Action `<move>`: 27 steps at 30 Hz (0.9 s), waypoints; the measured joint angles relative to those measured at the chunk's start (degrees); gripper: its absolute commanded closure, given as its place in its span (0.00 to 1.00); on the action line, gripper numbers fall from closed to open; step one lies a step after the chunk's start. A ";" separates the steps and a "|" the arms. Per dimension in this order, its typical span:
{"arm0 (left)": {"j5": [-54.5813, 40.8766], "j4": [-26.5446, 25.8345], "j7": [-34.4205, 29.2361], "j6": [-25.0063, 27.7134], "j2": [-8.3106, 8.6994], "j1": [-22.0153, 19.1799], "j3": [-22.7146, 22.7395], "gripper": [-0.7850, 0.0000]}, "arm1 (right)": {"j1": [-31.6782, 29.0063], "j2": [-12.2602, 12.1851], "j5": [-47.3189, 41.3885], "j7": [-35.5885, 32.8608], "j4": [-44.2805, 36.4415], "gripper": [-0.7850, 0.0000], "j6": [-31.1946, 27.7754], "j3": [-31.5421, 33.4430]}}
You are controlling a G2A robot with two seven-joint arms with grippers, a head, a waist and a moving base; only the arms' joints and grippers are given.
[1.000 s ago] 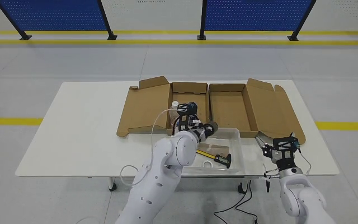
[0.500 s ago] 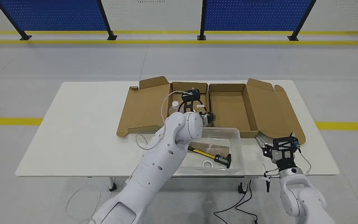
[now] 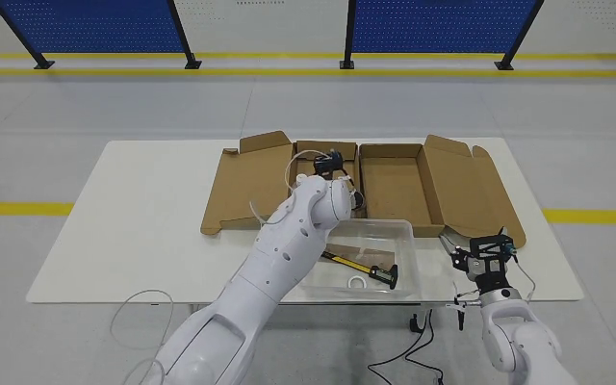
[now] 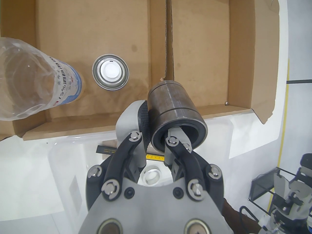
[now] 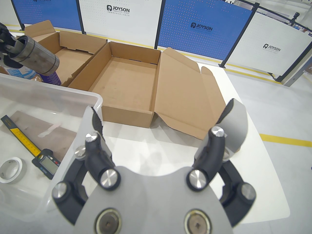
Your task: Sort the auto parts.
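Tabletop [image 3: 144,221] note: left gripper [image 4: 162,127], clamped on the steel sleeve [image 4: 174,113] through its bore, has carried it forward from the clear bin [image 3: 390,223] to above the wall between left box [image 4: 97,13] and right box [image 4: 202,37], so placing seems next; right gripper [image 5: 162,120] gapes wide.

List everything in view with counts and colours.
table: one, white, under everything
cardboard boxes: two, brown, open, side by side
spray can: one, silver top, upright in left box
bottle: one, clear, blue label, beside spray can
plastic bin: one, clear, before the boxes
caliper: one, black and yellow, in plastic bin
ring: one, white, in plastic bin
metal cylinder: one, dark grey, held above boxes' near edge
left gripper: one, grey and black, shut on metal cylinder
right gripper: one, grey and black, open, right of plastic bin
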State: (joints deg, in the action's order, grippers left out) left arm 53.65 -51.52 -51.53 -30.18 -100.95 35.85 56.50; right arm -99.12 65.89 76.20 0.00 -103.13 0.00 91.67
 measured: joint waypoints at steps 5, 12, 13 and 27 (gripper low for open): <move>-2.27 5.19 2.29 0.82 -0.56 -1.66 0.37 1.00 | 0.00 0.00 0.00 0.00 0.00 0.00 0.00 0.00; -4.08 9.89 3.78 1.23 -1.06 -3.58 0.71 1.00 | 0.00 0.00 0.00 0.00 0.00 0.00 0.00 0.00; -4.23 10.44 3.77 1.23 -1.12 -3.85 0.73 1.00 | 0.00 0.00 0.00 0.00 0.00 0.00 0.00 0.00; -6.93 16.66 1.29 -1.12 -2.20 -7.60 0.61 1.00 | 0.00 0.00 0.00 0.00 0.00 0.00 0.00 0.00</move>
State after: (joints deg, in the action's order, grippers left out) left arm 46.72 -34.86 -50.24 -31.30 -103.14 28.25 57.11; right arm -99.12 65.89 76.20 0.00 -103.13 0.00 91.67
